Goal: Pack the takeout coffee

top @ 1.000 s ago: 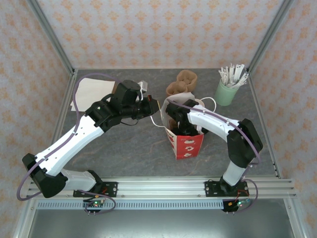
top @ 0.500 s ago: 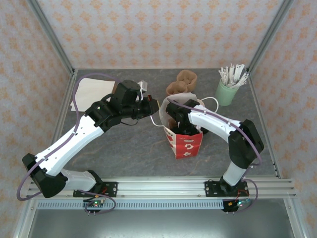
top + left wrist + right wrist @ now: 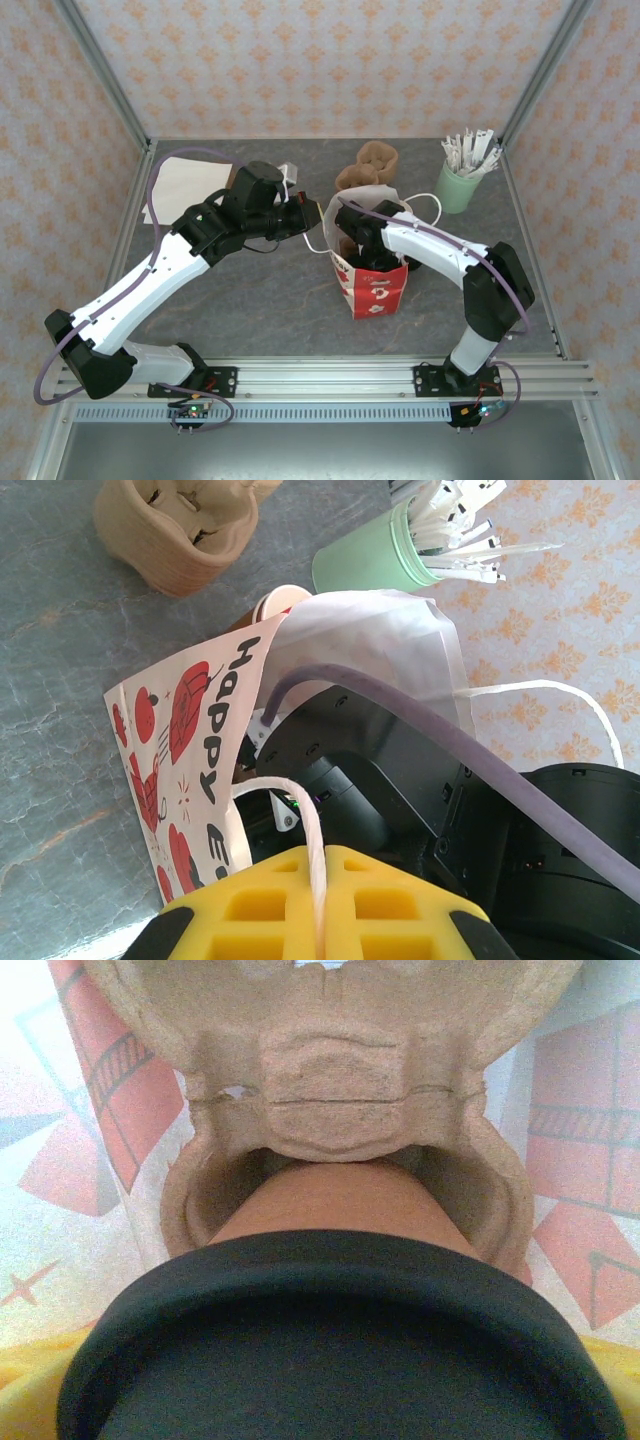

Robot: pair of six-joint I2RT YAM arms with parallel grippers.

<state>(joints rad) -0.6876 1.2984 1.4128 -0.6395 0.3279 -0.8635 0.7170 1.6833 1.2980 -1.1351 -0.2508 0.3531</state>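
Comparing with 1 s ago: bag [image 3: 378,295] base nudged left. Left gripper [image 3: 318,865] clenched on bag handle [image 3: 300,800]. Right gripper [image 3: 320,1385] spread around takeout coffee [image 3: 340,1200], grip unclear; coffee sits in pulp tray [image 3: 340,1070] inside bag. 1 bag, 1 coffee, 1 mint-green cup [image 3: 455,188], 1 spare pulp tray [image 3: 378,157] behind bag.

The takeout coffee's black lid and brown side show inside the bag.
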